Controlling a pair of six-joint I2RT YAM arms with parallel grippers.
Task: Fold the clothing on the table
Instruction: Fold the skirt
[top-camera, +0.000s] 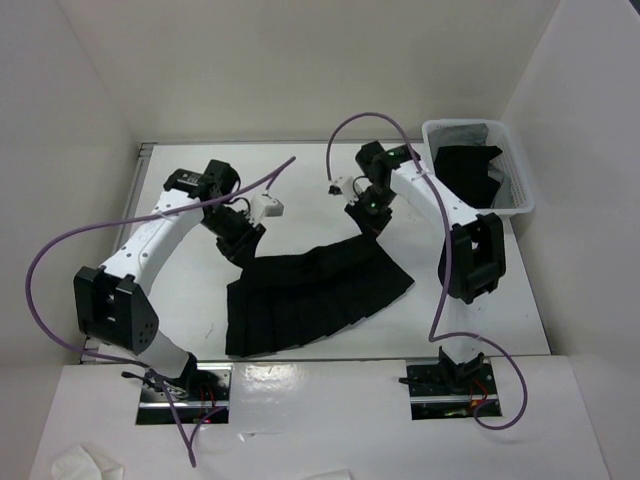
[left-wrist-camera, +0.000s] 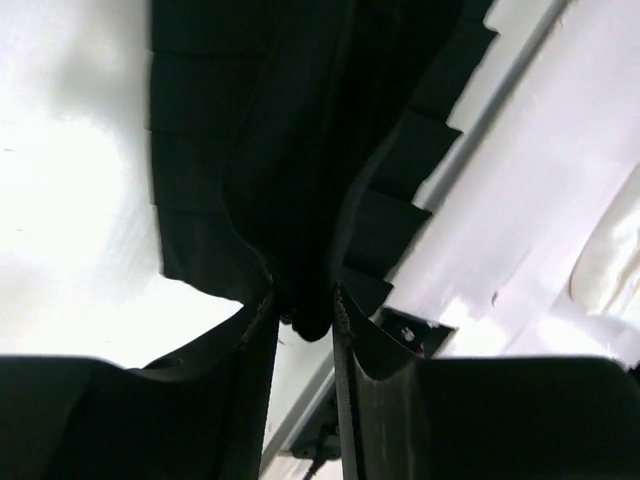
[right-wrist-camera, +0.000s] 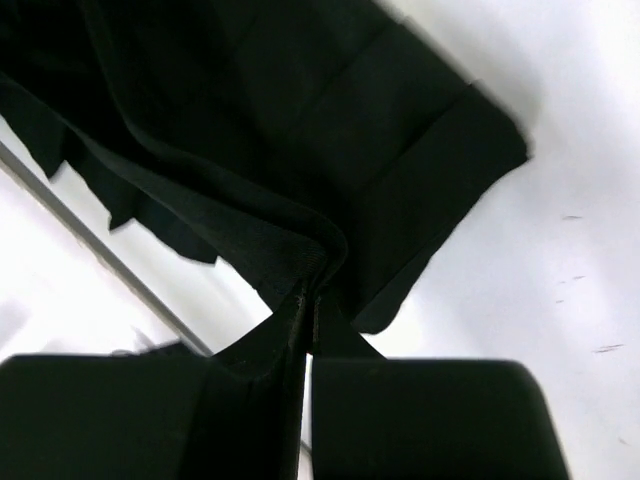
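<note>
Counting — one black skirt (top-camera: 310, 290), two end effectors.

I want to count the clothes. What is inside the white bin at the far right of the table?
The white bin holds dark clothing, bunched against its left side, with pale lining showing around it. How many pieces it is, and whether anything lies underneath, cannot be seen.

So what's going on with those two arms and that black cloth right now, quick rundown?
Right gripper shut on black pleated garment. Left gripper jaws slightly apart around a fold of its edge. Garment spread on table. White bin with dark clothes sits clear, far right.
</note>
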